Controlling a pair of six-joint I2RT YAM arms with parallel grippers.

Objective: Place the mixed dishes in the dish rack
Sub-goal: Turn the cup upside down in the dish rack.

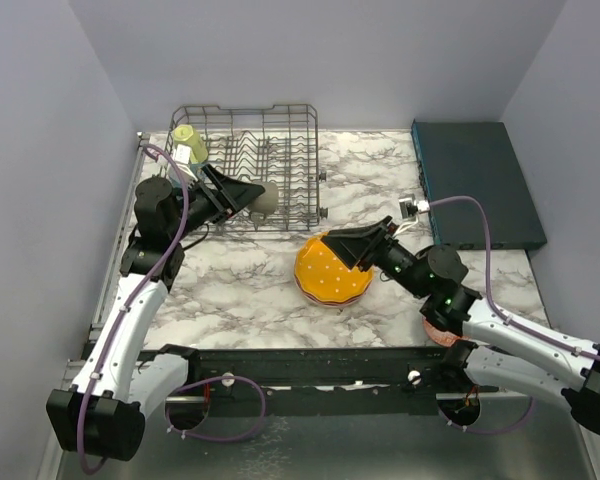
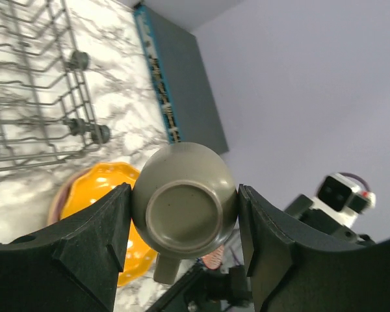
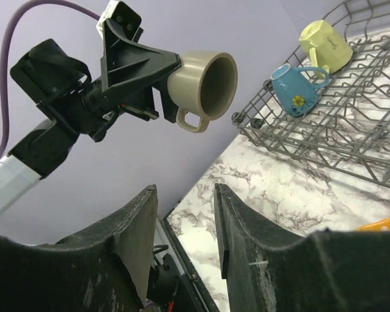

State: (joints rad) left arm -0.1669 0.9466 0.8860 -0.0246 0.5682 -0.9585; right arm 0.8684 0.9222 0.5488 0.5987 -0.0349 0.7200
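Observation:
My left gripper (image 1: 252, 194) (image 2: 185, 214) is shut on a grey-olive mug (image 1: 269, 199) (image 2: 185, 195) and holds it in the air at the front edge of the grey wire dish rack (image 1: 250, 150). The mug lies on its side with its handle down, which also shows in the right wrist view (image 3: 205, 83). A yellow mug (image 1: 185, 138) (image 3: 325, 40) and a blue mug (image 3: 294, 89) sit in the rack's left end. My right gripper (image 1: 332, 242) (image 3: 185, 201) is open and empty, over an orange dotted plate (image 1: 330, 275) (image 2: 94, 192).
A flat dark teal box (image 1: 475, 185) (image 2: 182, 84) lies at the back right. A red-patterned bowl (image 1: 438, 332) is partly hidden under my right arm. A pink rim (image 2: 54, 207) shows under the orange plate. Walls close in left, right and behind.

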